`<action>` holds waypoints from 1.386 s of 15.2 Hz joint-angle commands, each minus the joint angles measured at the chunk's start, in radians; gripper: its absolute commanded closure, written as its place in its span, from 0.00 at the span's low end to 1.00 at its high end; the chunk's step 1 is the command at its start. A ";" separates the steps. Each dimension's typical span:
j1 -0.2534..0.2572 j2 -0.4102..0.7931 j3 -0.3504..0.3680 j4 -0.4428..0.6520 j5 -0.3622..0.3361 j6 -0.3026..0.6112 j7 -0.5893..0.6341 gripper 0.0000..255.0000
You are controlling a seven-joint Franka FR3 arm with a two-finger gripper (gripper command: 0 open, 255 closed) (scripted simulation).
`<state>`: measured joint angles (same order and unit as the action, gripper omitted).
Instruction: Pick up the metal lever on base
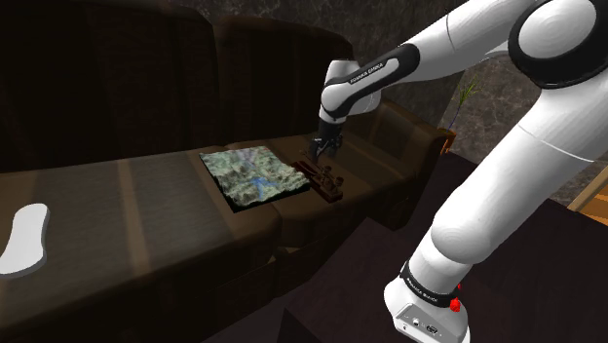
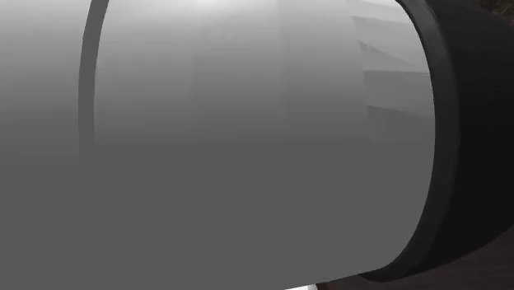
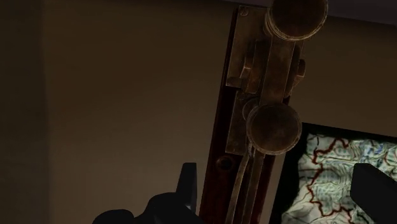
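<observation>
Wrist view: end effector [image 3: 278,177] open over lever [image 3: 273,127]

Its black fingers [image 3: 188,183] stand apart, touching nothing. Between and beyond them lies the brass lever on its reddish base [image 3: 217,153], just beside a printed map [image 3: 324,178]. In the shoulder view both rest on the seat of a dark brown sofa [image 1: 117,195].

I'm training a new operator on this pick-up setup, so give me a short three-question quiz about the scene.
1. True or false: the gripper is shut on the lever.
2. What lies beside the lever? A) a map-printed sheet B) a mug C) a pillow
3. Fill in: the lever rests on the seat of a dark brown ____.
Key: 1 false, the fingers stand apart; 2 A; 3 sofa.
</observation>
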<state>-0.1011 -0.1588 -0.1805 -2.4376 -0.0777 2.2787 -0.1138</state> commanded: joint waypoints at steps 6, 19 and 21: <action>0.001 0.083 -0.005 -0.028 0.010 0.109 -0.005 0.00; 0.001 0.079 -0.004 -0.026 0.009 0.103 -0.004 1.00; 0.000 0.059 -0.004 -0.017 0.006 0.073 -0.003 1.00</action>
<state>-0.1014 -0.0926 -0.1853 -2.4602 -0.0706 2.3645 -0.1184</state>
